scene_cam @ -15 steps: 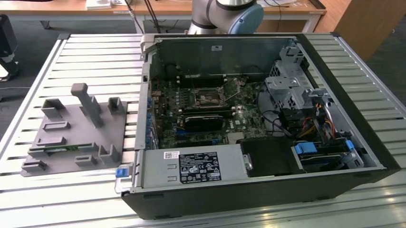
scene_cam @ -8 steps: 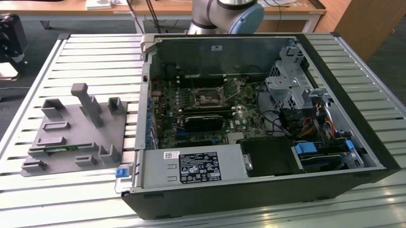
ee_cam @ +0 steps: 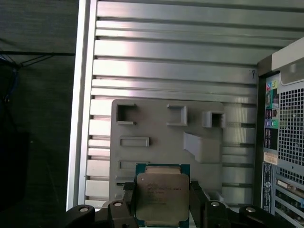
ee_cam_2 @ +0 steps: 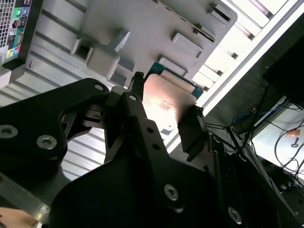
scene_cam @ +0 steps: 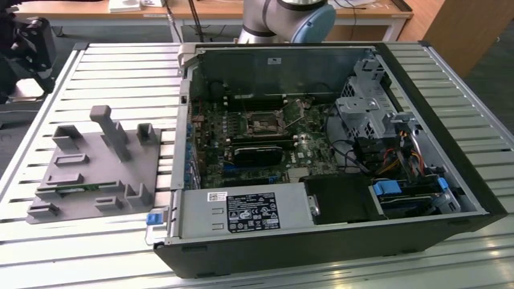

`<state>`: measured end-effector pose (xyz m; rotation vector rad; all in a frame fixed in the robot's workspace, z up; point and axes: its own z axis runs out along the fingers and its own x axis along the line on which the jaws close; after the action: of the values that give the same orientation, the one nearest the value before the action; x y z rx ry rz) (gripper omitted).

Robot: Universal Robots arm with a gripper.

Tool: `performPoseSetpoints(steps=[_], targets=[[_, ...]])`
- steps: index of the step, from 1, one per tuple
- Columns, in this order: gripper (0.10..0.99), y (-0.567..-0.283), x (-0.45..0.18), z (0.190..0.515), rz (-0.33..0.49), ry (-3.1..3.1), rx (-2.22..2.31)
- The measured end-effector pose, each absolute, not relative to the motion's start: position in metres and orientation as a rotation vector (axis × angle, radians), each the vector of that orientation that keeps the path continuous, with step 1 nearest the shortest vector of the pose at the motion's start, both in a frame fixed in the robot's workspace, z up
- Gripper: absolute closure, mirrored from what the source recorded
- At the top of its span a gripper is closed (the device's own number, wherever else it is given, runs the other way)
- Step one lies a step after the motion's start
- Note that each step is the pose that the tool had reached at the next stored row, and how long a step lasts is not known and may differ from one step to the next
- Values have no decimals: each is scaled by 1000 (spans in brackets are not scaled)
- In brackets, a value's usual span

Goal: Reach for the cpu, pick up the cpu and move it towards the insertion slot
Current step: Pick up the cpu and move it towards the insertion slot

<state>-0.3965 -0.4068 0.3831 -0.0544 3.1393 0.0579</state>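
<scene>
Starting with the exterior view. The computer case (scene_cam: 321, 256) lies open on the slatted table (scene_cam: 120, 66) with the motherboard facing up. The insertion slot (scene_cam: 263, 124) sits in the upper middle of the board, with a dark centre and a silvery frame. A black rectangular block (scene_cam: 257, 155) lies just beside it on the near side. To the exterior view's left of the case, a grey fixture tray (scene_cam: 88, 168) rests on the slats. A narrow green circuit strip (scene_cam: 74, 188) lies in one of its pockets. The arm (scene_cam: 289, 18) rises at the far side of the case.

First wrist view. I see the gripper (ee_cam: 162, 202) clamped on the cpu (ee_cam: 161, 187), with its black fingers (ee_cam: 195, 197) pressing two opposite edges. The chip lies flat with its silver top towards the camera, and a thin green rim shows along one side. It is over the edge of the grey fixture tray (ee_cam: 156, 142). It hangs clear of the tray. The rear panel of the case (ee_cam: 289, 137) stands beside the tray on the slats.

Second wrist view. This is a lower angle on the gripper (ee_cam_2: 164, 111), whose fingers (ee_cam_2: 190, 130) are tight on either side of the cpu (ee_cam_2: 166, 99). The chip's face catches a pinkish glare. The grey fixture tray (ee_cam_2: 142, 28) and its raised holders lie beyond the chip, with the table's bright rails past that. The cpu is in the gripper high above the tray, well apart from the insertion slot inside the case.
</scene>
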Motion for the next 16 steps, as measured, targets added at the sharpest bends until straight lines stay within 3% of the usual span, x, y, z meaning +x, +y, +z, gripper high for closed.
performPoseSetpoints(steps=[16], targets=[[549,-407,-355,389,60,3139,-54]])
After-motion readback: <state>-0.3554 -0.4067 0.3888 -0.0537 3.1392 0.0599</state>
